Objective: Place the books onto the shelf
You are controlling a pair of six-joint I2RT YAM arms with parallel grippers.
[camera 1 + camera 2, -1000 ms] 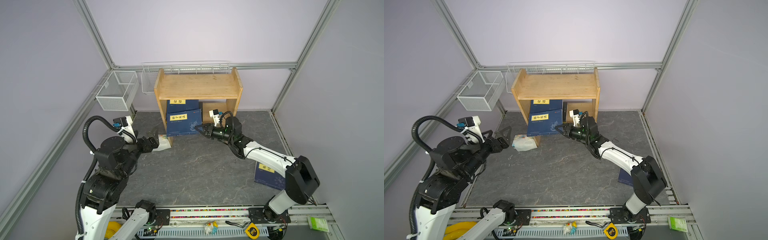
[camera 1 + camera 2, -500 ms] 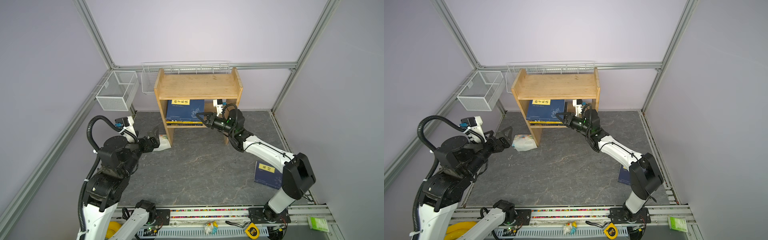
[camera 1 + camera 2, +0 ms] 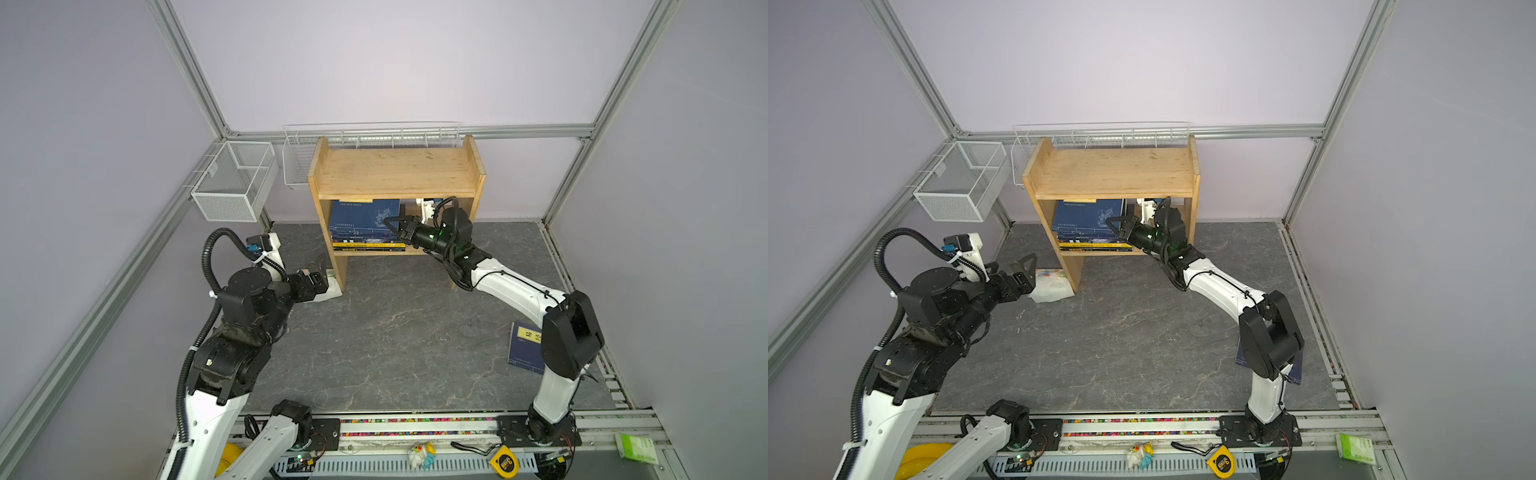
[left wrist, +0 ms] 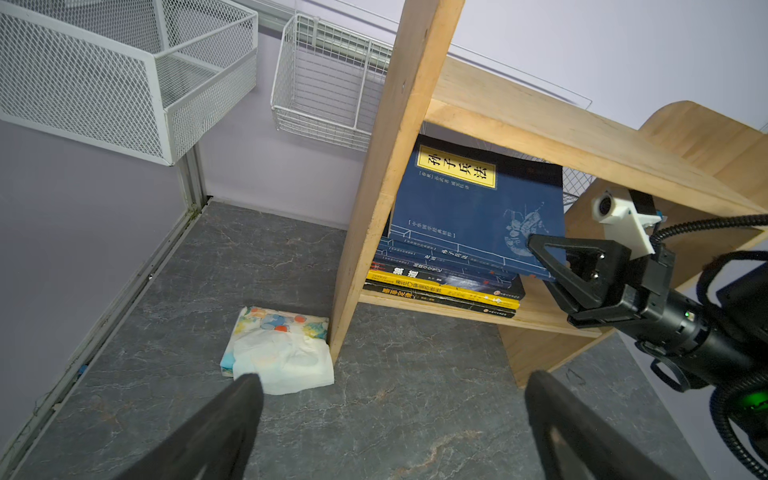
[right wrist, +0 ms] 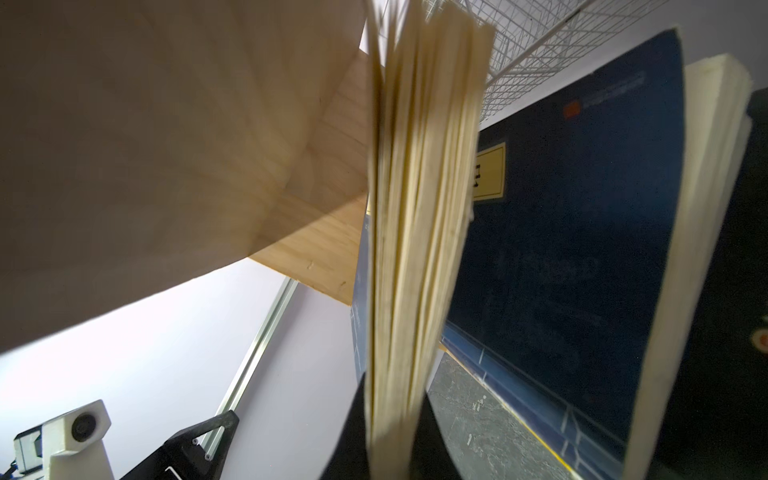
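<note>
Navy book (image 4: 478,208), yellow-labelled, lies tilted atop the stack (image 4: 440,282) in the shelf (image 3: 395,174) — right hand (image 4: 536,245) pinches its corner; left hand (image 4: 395,376) spread; second book (image 3: 524,345) half-hidden behind the right arm.

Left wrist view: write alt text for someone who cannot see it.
The right gripper holds a navy book by its corner, tilted above a stack of books on the wooden shelf. A floral packet lies on the floor beside the shelf, and the left gripper is open in the foreground.
</note>
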